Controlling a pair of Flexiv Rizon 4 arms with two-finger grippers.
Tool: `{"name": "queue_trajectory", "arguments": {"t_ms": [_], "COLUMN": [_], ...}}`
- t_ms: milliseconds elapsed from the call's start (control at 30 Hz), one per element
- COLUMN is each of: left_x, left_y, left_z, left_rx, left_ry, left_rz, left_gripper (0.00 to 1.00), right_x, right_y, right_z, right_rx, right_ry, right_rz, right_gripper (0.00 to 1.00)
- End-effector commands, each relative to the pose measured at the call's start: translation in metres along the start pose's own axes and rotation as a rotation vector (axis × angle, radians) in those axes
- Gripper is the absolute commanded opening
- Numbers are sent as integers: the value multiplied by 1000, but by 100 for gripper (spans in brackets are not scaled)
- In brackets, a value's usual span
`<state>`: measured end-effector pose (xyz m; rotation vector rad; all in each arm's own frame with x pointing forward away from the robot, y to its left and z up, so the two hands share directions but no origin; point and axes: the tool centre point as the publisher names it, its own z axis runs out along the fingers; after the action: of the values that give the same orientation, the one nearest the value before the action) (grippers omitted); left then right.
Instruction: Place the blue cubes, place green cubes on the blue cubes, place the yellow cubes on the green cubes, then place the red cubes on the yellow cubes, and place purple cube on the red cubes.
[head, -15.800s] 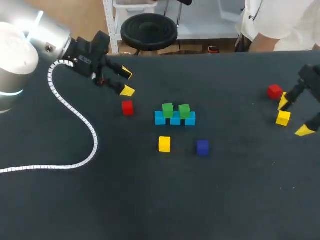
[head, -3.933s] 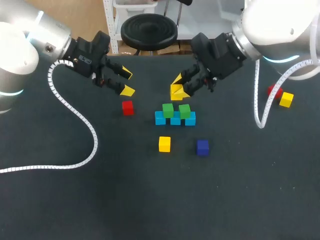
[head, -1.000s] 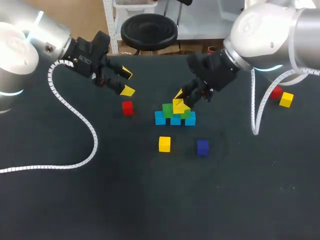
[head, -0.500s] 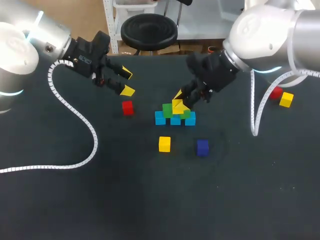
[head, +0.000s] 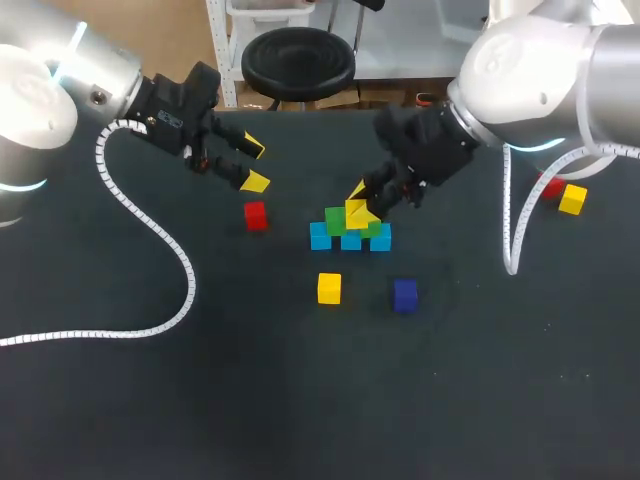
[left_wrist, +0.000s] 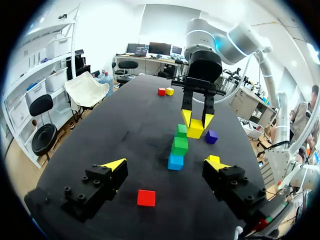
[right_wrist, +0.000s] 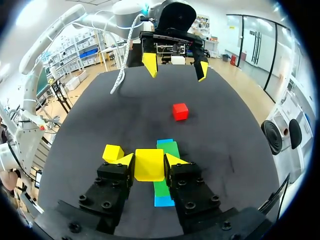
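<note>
Three blue cubes (head: 349, 239) are sitting in a slightly spaced row near the middle of the dark table (head: 300, 400), well apart from every edge. Two green cubes (head: 335, 221) are resting on top of them.

My right gripper (right_wrist: 149, 159) is clamping the held yellow cube (head: 356, 213) from two sides. It is hovering directly over the green cubes; I cannot tell whether the cube is touching them. Its faces are showing plain, bright and square-edged.

My left gripper (head: 254, 165) is hanging with its fingers spread, holding nothing, towards the far left of the table. The near red cube (head: 256, 215) is lying just in front of it, well apart from the blue row.

On the near side of the row, the loose yellow cube (head: 329, 288) and the purple cube (head: 405, 294) are lying apart from each other.

The far red cube (head: 548, 184) and far yellow cube (head: 572, 199) are sitting side by side near the right edge.

A white coiled cable (head: 150, 230) from my left arm is trailing across the table's left part.
</note>
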<state>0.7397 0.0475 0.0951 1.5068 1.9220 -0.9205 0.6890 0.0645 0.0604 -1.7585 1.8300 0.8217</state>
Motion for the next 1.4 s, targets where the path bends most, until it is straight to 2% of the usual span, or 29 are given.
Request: {"name": "queue_trajectory", "arguments": {"t_ms": [33,567,1400], "left_x": [0,0,0], "left_y": [2,2,2], "left_z": [0,0,0], "left_rx": [3,3,3], "left_ry": [3,3,3], "left_rz": [-1,-1,-1], "left_gripper": [100,100,100], "right_x": [1,-1,2], "right_y": [0,-12,-14], "right_z": [0,1,3], "right_rx": [7,18,13], "right_ry": [-4,-9,-9], "right_rz": [-3,-18,10], "right_gripper": [0,0,0]}}
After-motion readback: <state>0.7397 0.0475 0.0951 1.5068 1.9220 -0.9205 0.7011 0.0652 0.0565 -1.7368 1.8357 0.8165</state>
